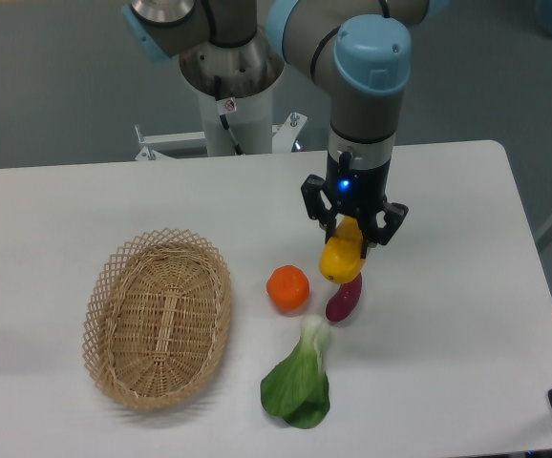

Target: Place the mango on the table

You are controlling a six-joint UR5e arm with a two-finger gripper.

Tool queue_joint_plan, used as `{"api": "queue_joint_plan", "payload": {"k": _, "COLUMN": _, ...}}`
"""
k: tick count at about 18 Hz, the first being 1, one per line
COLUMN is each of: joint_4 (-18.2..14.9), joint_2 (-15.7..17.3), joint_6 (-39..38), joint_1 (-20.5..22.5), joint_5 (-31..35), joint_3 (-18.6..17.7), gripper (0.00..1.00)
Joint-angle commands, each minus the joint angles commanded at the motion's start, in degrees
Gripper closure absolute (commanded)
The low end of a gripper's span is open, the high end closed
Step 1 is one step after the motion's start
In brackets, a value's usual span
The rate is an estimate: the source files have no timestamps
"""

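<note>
A grey floor lies behind the white desk [85,200], whose far edge runs past the robot's pedestal. The gripper [352,239] hangs over the middle of the desk, a little toward the right edge, clenched on the mango [341,258], which sits between its fingers and hangs out below them, tilted. The fruit's low end is well clear of the surface. To set it down well, the arm should probably lower until the mango bears on the desk, then part the fingers slowly so the fruit does not roll. Space is tight: the purple vegetable [343,299] lies just below the mango toward the near edge, and the orange [287,287] sits just to its left, so shifting toward the right edge before release seems wise. A leafy green [298,382] lies nearer the front edge and a wicker basket [158,315] toward the left edge, both well apart.
</note>
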Motion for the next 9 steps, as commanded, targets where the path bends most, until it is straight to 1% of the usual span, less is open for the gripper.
{"api": "queue_joint_plan", "payload": {"k": 2, "joint_4": 0.3, "joint_2": 0.2, "joint_6": 0.4, "joint_1": 0.1, "joint_5": 0.0, "joint_3": -0.5, "gripper": 0.51}}
{"api": "queue_joint_plan", "payload": {"k": 9, "joint_4": 0.1, "joint_2": 0.4, "joint_6": 0.4, "joint_1": 0.4, "joint_5": -0.1, "joint_3": -0.6, "gripper": 0.51}}
